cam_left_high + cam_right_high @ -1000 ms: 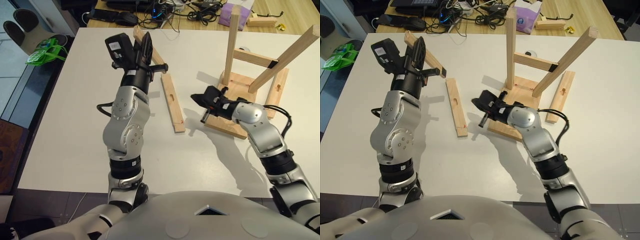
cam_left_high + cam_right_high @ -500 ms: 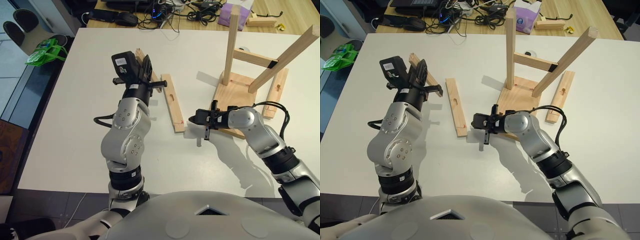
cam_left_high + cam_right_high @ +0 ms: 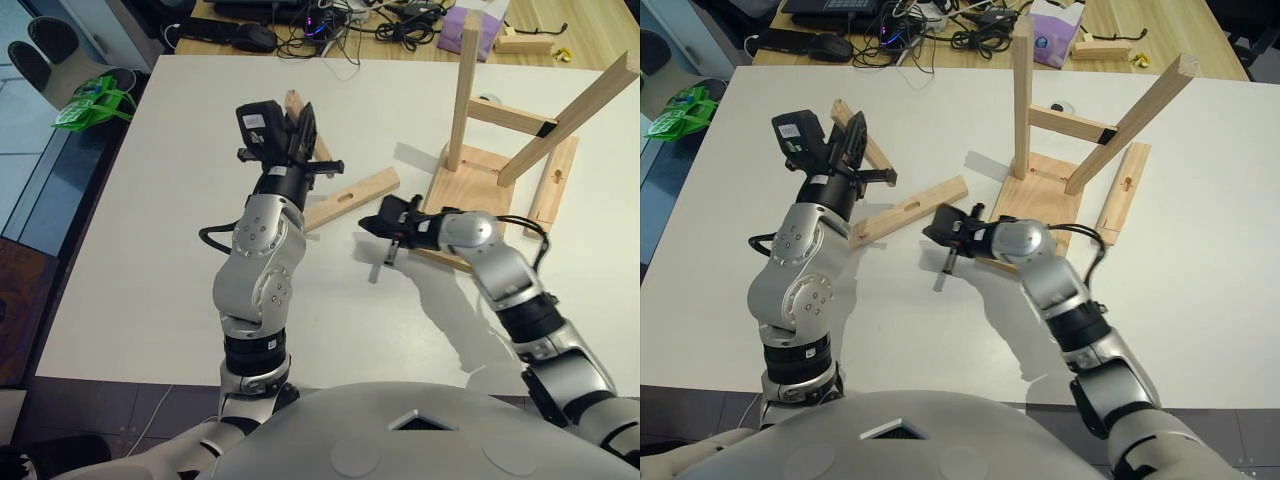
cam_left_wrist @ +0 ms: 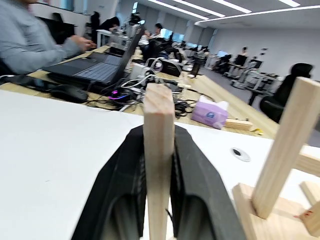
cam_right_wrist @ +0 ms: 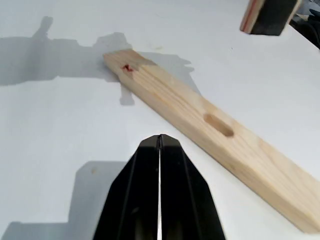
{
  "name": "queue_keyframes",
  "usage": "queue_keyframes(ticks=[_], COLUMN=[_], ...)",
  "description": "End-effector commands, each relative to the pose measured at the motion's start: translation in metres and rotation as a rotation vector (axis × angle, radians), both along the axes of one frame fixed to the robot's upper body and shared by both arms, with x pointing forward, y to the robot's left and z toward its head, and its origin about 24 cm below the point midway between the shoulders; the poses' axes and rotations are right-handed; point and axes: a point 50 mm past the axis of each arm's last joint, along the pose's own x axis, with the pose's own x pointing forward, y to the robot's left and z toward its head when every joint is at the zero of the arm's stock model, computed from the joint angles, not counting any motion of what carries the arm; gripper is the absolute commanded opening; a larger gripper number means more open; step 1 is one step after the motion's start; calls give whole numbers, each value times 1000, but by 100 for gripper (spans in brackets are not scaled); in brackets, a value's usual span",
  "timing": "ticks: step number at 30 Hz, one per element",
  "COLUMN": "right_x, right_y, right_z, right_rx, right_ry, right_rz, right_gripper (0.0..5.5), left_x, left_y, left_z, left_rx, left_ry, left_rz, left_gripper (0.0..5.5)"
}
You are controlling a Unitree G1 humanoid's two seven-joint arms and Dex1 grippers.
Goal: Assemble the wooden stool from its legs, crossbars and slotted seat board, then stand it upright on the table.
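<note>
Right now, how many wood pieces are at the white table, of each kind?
Board: 1
Legs standing in it: 2
Crossbar between them: 1
Slotted sticks lying loose: 2
Stick in left gripper: 1
Total: 7

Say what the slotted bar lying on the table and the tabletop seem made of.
Slotted bar: pale bare wood, seemingly unvarnished; grain lines show along it. Tabletop: smooth white matte surface, perhaps laminate or painted board; no grain visible.
</note>
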Motion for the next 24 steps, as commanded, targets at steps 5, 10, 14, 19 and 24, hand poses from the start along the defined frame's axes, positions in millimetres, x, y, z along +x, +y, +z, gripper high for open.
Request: queue_keyframes(ticks=[5, 10, 14, 19, 24], right_x=[4, 20, 40, 54, 63], right_y=[-39, -21, -4, 16, 26], right_z=[21, 0, -13, -21, -25], right_rx=[-4, -61, -166, -231, -222], right_ry=[-46, -33, -64, -96, -103], right_rz=[-143, -193, -237, -296, -338], right_gripper=[0, 0, 0, 0, 0], left_x=[3, 5, 5, 4, 3], left_y=[6, 5, 5, 4, 4], left_z=[-11, -11, -12, -12, -9], left_rx=[55, 49, 33, 16, 11], left_ry=[-56, -65, -58, -55, -61], left_rz=[-86, -69, -51, -36, -31], left_gripper=[40, 40, 40, 40, 40])
